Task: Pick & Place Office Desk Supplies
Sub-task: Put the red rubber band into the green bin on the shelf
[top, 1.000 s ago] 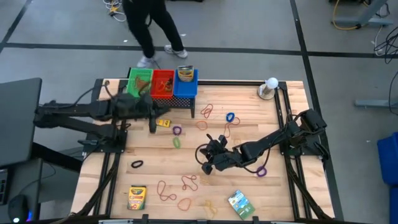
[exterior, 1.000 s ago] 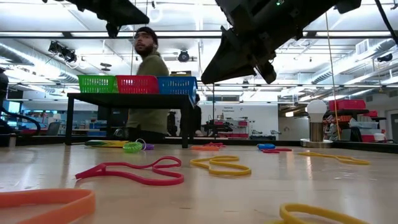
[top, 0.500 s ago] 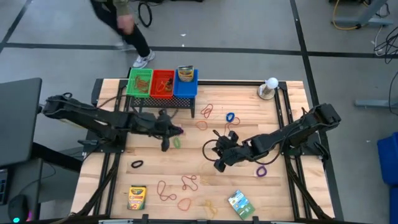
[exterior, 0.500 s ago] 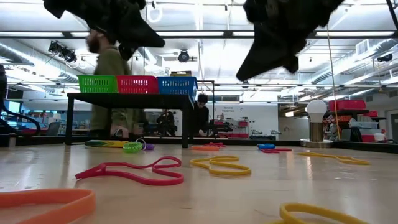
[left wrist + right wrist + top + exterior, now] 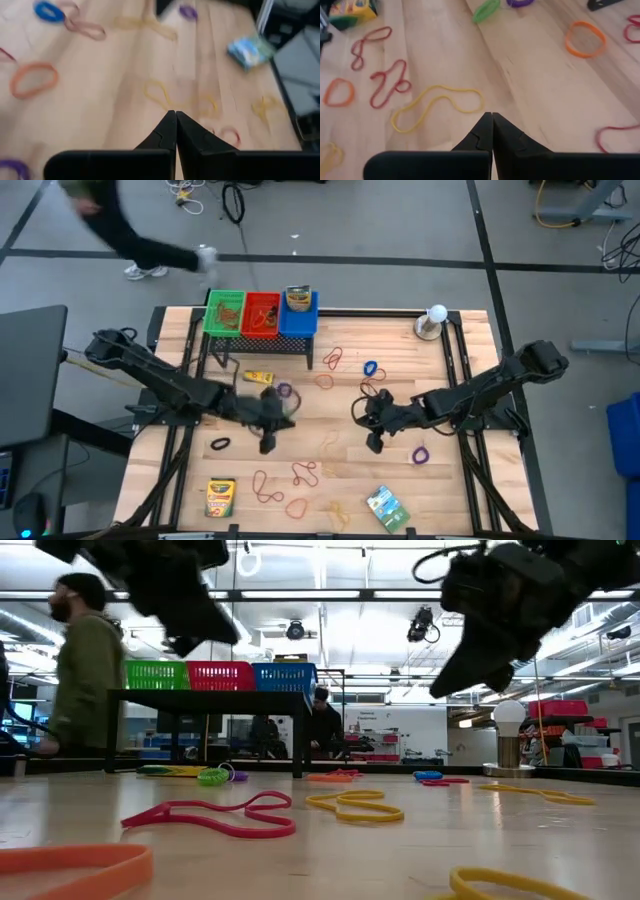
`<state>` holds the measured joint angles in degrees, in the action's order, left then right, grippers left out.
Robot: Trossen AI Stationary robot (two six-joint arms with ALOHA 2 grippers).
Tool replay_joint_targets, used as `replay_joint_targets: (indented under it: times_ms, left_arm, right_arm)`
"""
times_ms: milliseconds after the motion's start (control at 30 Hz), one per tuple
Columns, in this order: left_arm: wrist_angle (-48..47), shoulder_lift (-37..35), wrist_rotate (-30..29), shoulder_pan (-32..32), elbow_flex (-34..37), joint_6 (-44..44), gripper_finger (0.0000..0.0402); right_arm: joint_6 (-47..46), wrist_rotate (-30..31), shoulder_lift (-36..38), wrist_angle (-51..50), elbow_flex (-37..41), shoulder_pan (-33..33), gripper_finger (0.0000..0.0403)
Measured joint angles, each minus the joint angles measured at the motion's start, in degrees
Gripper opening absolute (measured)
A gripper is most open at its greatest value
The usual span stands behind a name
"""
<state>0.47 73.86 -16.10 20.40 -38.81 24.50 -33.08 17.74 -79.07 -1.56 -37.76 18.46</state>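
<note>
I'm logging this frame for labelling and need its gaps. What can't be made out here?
- Bins' contents: too small in the high view; only the sides show in the low view.
- Packet: print blurred in the left wrist view.
- Person: motion-blurred, cut by the high view's top edge.
- Crayon box: cut by the right wrist view's corner.

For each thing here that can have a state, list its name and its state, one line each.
Left gripper: shut, empty, above the table.
Right gripper: shut, empty, above the yellow rubber band.
Blue bin: holds a can.
Crayon box: lying flat on the table.
</note>
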Motion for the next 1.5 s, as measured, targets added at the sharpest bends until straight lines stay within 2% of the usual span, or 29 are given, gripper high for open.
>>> replay_joint_targets:
  times_ms: [300,467,700,867,1067,1333,1500]
  left_arm:
    - [-20.31,9.96,-0.08,12.44,-12.31,11.52,0.0014]
    - [-28.34,16.61,2.54,18.0,-19.99,17.1,0.0049]
    - [-32.83,26.41,4.57,24.41,-30.3,20.29,0.0105]
    - [-35.17,33.64,5.79,26.44,-36.41,24.56,0.0132]
    - [-42.46,39.68,2.8,26.89,-41.41,32.05,0.0151]
    - [-42.68,42.77,2.76,26.69,-41.53,41.14,0.014]
    - [-42.48,44.72,3.44,26.46,-41.53,42.44,0.0122]
  right_arm:
    - [3.16,0.42,4.11,1.13,6.95,-0.71,0.0004]
    - [5.21,0.32,4.14,1.12,8.41,-0.7,0.0004]
    - [8.73,-0.91,4.14,0.99,8.7,-0.7,0.0004]
    - [9.6,-1.11,4.14,0.95,8.7,-0.7,0.0005]
    - [10.52,-1.27,4.14,1.0,8.7,-0.66,0.0005]
    - [11.54,-1.54,4.14,0.98,8.7,-0.66,0.0005]
    - [11.54,-1.7,4.14,1.0,8.7,-0.66,0.0005]
